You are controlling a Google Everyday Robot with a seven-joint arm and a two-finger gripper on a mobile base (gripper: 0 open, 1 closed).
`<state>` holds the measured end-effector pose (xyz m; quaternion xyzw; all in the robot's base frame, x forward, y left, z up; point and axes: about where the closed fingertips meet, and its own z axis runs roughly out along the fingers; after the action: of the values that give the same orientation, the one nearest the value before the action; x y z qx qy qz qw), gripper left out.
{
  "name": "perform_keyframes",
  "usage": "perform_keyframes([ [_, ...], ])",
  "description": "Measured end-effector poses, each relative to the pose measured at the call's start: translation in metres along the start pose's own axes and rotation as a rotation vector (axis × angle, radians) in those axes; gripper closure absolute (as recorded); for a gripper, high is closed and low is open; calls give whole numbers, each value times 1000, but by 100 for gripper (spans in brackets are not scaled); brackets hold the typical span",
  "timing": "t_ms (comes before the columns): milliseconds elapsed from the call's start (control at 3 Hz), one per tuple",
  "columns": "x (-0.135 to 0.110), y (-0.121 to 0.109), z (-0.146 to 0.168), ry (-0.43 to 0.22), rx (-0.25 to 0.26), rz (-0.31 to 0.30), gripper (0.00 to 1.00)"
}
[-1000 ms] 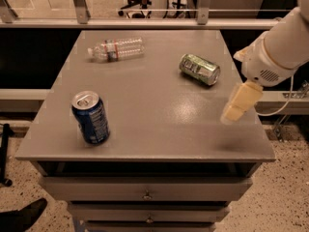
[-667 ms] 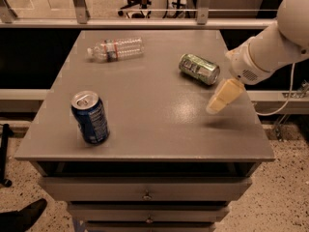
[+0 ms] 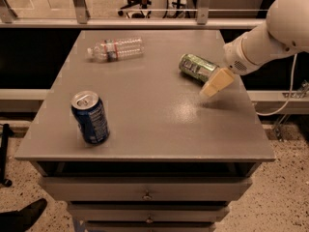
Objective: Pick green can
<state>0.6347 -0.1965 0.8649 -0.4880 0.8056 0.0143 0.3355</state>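
Camera view, the only 1, looked down on a grey table (image 3: 159, 129) with shut drawers (image 3: 147, 195) beneath it, their contents hidden.

The green can (image 3: 198, 67) lay on its side at the far right of the tabletop, its long axis running at a slant from far left to near right. The gripper (image 3: 215, 83), a cream wedge at the end of a white arm (image 3: 270, 33) reaching in from the right, sat just beside the can's near right end, touching or almost touching it. The gripper was open, and it did not appear to be holding anything.

As a thin aluminium drink can, it was probably light, smooth and easy to dent, and lying down it would likely roll if nudged. A hold across the middle of its round body, squeezing gently, looked the safest choice. Whether it held any drink could not be told.

1 blue can (image 3: 90, 117) stood upright at the near left, well apart from the green can. 1 clear plastic bottle (image 3: 116, 49) lay on its side at the far left and looked empty or nearly so.
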Motion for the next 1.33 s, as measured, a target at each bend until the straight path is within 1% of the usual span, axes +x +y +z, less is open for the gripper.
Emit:
perform_keyframes([
  [333, -3, -29, 10, -11, 18, 33, 0],
  [667, 0, -46, 21, 3, 12, 64, 0],
  [1000, 5, -65, 34, 35, -17, 95, 0],
  [1333, 7, -76, 41, 57, -68, 135, 0],
])
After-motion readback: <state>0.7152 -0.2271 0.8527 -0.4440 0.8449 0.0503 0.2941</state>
